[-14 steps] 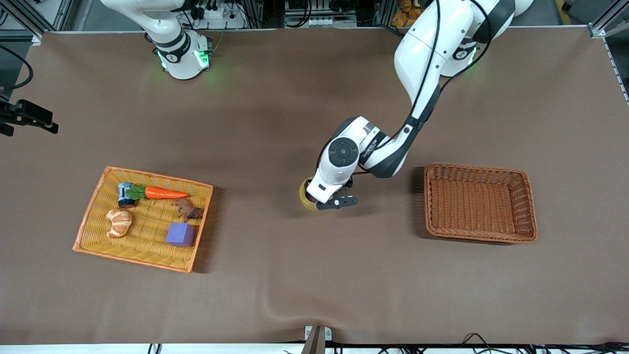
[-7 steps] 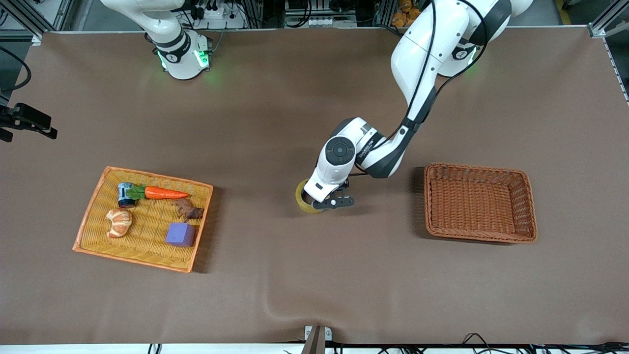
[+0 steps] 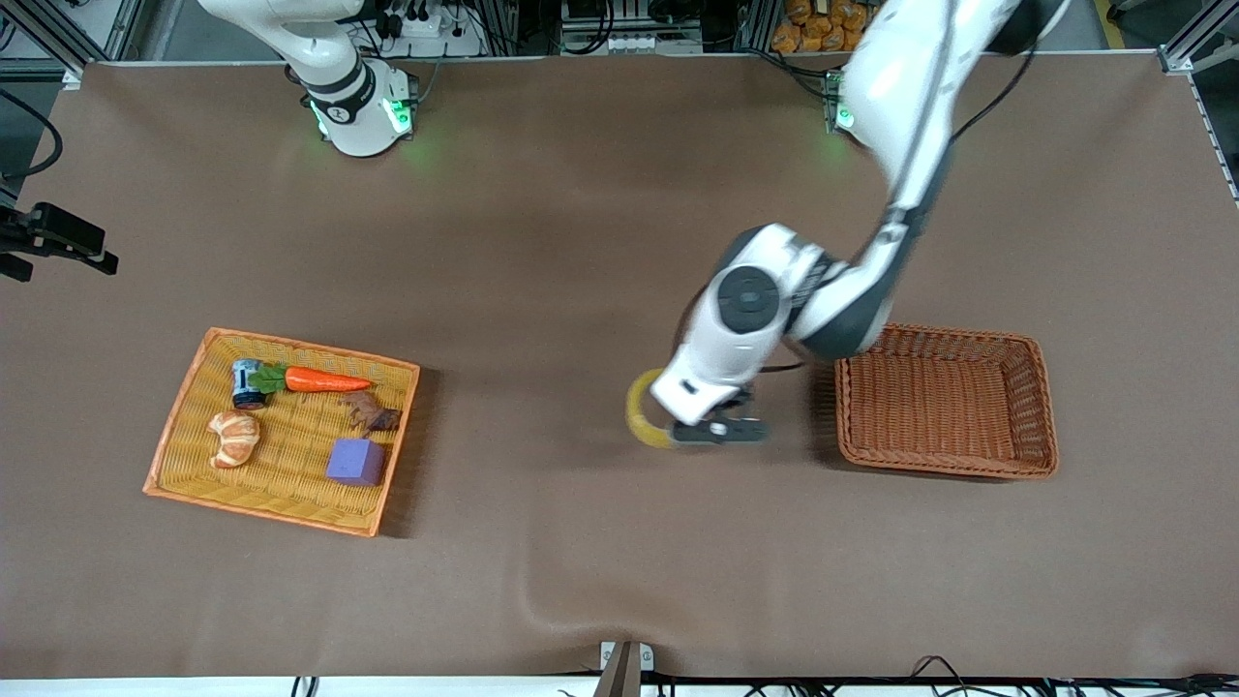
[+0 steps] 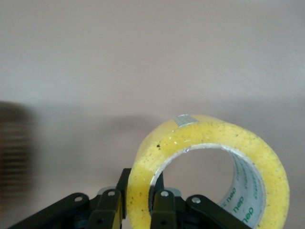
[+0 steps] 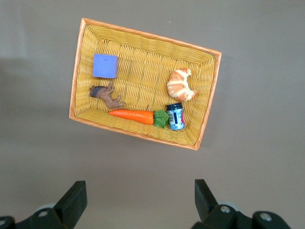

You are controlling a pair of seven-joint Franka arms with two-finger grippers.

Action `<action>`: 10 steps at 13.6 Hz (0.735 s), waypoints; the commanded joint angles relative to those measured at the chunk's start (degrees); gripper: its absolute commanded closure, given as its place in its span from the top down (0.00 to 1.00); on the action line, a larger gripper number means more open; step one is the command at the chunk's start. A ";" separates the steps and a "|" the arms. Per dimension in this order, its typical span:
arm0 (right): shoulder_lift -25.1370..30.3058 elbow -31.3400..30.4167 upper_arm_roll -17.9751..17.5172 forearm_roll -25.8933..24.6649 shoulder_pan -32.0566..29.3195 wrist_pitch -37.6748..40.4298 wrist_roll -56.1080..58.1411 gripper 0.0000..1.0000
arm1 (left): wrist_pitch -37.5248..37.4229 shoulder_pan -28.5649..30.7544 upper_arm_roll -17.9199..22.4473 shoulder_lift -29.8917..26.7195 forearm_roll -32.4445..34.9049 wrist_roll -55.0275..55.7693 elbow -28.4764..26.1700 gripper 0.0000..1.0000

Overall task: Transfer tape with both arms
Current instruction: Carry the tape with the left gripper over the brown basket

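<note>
The left gripper point(image 3: 718, 429) clenches the tape point(image 3: 644, 414), half hidden beneath it, beside the brown basket point(image 3: 944, 399); the right gripper point(image 5: 138, 202), spread wide, waits well apart from that basket

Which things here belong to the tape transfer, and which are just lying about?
In the job: tape, left gripper clamping it, brown basket, right gripper open above the yellow basket.

Lying about: carrot, croissant, can, purple block.

Yellow tray point(image 3: 184, 426) on brown worktop point(image 3: 542, 542), toward the right arm's end. In tray: carrot point(image 3: 324, 380), can point(image 3: 246, 382) beside its leaves, croissant point(image 3: 234, 438), purple block point(image 3: 355, 462), small brown figure point(image 3: 372, 413). Brown wicker basket point(image 3: 1036, 387) well apart from tray.
</note>
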State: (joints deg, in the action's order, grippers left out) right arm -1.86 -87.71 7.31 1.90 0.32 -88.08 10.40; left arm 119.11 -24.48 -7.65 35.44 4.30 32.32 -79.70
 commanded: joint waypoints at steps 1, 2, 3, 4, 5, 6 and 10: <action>0.19 1.21 -0.72 1.26 -1.72 0.54 0.23 1.00 | -6.85 5.39 -0.88 -6.95 0.63 -5.58 -3.27 0.00; 0.11 1.48 -0.71 1.26 -1.81 0.63 0.23 1.00 | -8.10 7.67 -0.97 -8.44 0.36 -8.04 -4.23 0.00; 0.02 1.48 -0.71 1.26 -1.72 0.54 0.14 1.00 | -8.63 9.17 -0.97 -9.85 0.36 -9.46 -5.20 0.00; 0.02 1.48 -0.80 1.26 -1.55 0.54 0.14 1.00 | -9.59 11.10 -0.97 -11.26 0.27 -10.95 -6.60 0.00; -0.07 1.48 -0.89 1.26 -1.46 0.45 0.14 1.00 | -10.04 13.30 -0.97 -12.66 0.27 -13.58 -8.53 0.00; -0.16 1.48 -0.89 1.35 -1.37 0.28 0.14 1.00 | -10.04 15.41 -0.97 -13.81 0.27 -16.82 -10.72 0.00; -0.25 1.48 -0.89 1.26 -1.20 0.01 0.14 1.00 | -8.73 23.50 -0.97 -14.08 0.27 -24.76 -15.83 0.00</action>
State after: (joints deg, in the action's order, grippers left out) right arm -1.87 -86.95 7.19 2.08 -0.02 -88.14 10.40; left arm 109.21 -3.74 -7.76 23.74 4.30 9.89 -90.87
